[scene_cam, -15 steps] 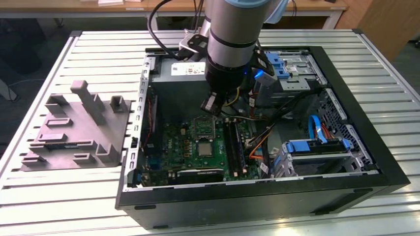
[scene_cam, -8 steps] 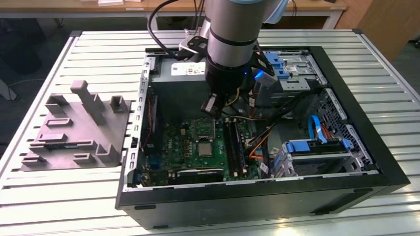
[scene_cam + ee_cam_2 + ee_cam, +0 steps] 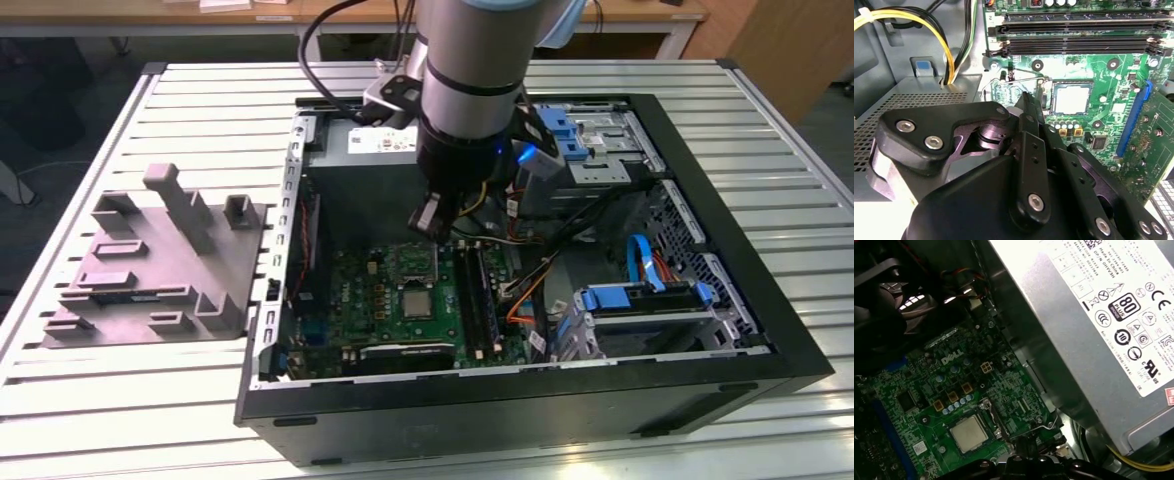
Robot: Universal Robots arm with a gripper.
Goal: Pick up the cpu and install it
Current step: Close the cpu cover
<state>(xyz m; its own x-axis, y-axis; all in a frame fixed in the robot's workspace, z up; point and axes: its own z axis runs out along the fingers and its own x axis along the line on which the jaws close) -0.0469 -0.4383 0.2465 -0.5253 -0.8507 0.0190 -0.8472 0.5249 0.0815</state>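
gripper [image 3: 1026, 107] – fingers clenched, empty | cpu [image 3: 969, 433] – seated in socket [image 3: 985, 427], partly framed

Slatted table [image 3: 200, 400] (tray [image 3: 154, 275], perhaps case [image 3: 534, 400])

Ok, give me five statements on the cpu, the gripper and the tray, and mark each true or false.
1. The cpu lies in the socket on the green motherboard. True.
2. The gripper hangs over the grey tray. False: it is inside the open computer case, above the motherboard.
3. The grey tray sits outside the case, at the exterior view's left. True.
4. The cpu rests on the grey tray. False: it is in the socket.
5. Yellow cables run beside the motherboard. True.
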